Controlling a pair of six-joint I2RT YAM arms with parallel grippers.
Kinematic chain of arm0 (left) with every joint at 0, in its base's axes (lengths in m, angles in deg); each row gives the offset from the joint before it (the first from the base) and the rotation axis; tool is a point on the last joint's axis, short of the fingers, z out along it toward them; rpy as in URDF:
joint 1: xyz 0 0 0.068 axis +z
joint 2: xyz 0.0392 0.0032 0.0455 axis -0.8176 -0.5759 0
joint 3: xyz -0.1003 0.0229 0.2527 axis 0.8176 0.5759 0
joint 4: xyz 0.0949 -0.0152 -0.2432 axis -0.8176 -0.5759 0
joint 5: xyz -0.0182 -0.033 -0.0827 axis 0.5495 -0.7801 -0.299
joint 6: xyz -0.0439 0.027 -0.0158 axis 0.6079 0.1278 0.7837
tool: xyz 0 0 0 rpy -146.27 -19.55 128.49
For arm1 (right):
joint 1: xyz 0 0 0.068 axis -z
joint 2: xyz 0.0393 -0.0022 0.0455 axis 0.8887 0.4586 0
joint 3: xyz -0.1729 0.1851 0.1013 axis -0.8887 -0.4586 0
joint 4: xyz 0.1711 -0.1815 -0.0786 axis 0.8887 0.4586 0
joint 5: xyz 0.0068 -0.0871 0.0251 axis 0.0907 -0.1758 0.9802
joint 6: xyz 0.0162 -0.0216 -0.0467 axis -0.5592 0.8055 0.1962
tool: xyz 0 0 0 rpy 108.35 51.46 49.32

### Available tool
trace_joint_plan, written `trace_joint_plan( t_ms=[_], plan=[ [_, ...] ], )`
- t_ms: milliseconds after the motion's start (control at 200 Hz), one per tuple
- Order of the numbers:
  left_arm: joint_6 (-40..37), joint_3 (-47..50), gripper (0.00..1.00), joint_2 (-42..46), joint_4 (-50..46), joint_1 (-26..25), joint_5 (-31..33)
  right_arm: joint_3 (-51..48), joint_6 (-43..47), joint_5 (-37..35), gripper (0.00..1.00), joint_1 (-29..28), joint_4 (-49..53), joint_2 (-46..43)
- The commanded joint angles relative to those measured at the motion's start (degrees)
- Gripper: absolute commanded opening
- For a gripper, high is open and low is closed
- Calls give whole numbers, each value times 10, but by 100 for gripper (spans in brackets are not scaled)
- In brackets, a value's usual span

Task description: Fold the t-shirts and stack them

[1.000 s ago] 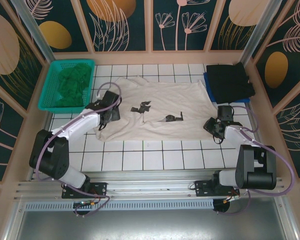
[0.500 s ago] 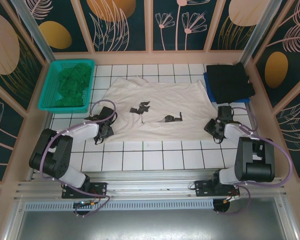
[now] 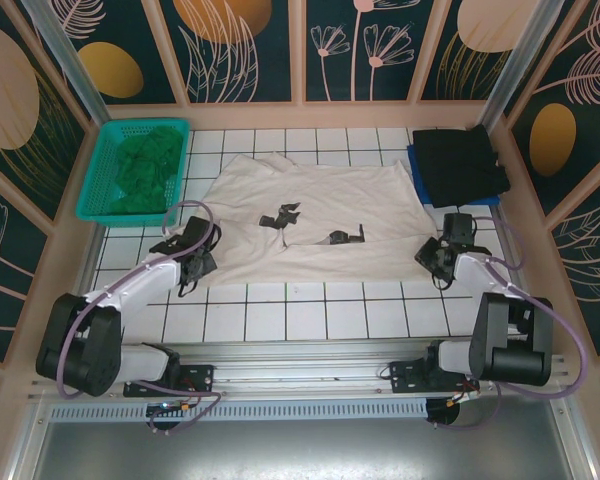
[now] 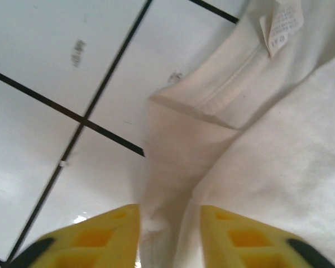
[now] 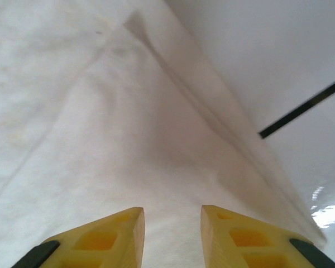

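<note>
Cream-white t-shirt (image 3: 320,220) is spread centrally, flanked by black t-shirt (image 3: 462,160) (far right) & teal basket (image 3: 125,216) (far left). Its near corners are straddled by left gripper (image 3: 193,265) & right gripper (image 3: 435,255), fingers half-spread w/ cloth betw.; grip can't be told.

Illegible print on cream-white t-shirt (image 4: 279,167) tag (image 4: 281,25)

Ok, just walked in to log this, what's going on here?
Two robot arms are working on the cream-white t-shirt, spread flat on the tiled table. The left gripper sits at its near left corner, the right gripper at its near right corner, each straddling the cloth. A black t-shirt lies folded far right; a green t-shirt sits in the teal basket.
</note>
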Motion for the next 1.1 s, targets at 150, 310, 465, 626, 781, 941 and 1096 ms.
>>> trace_joint_plan(
  t_ms=[150,310,465,626,781,941,1096],
  plan=[
    [-47,-64,48,23,38,1,-75,85,-12,3,32,-70,-38,92],
    [-61,-130,46,-99,137,-42,-180,85,-20,0,30,-73,-52,145],
    [-32,-91,39,-165,186,-54,-209,51,-32,-11,30,-59,-49,147],
    [3,21,46,-138,189,-46,-176,13,-41,-7,31,-55,-37,119],
    [27,104,49,-100,175,-36,-152,-17,-52,1,31,-64,-18,92],
    [44,154,50,-54,151,-31,-147,-49,-57,-3,33,-69,-2,61],
    [67,182,52,19,100,-31,-137,-42,-54,-13,35,-68,31,29]
  ],
)
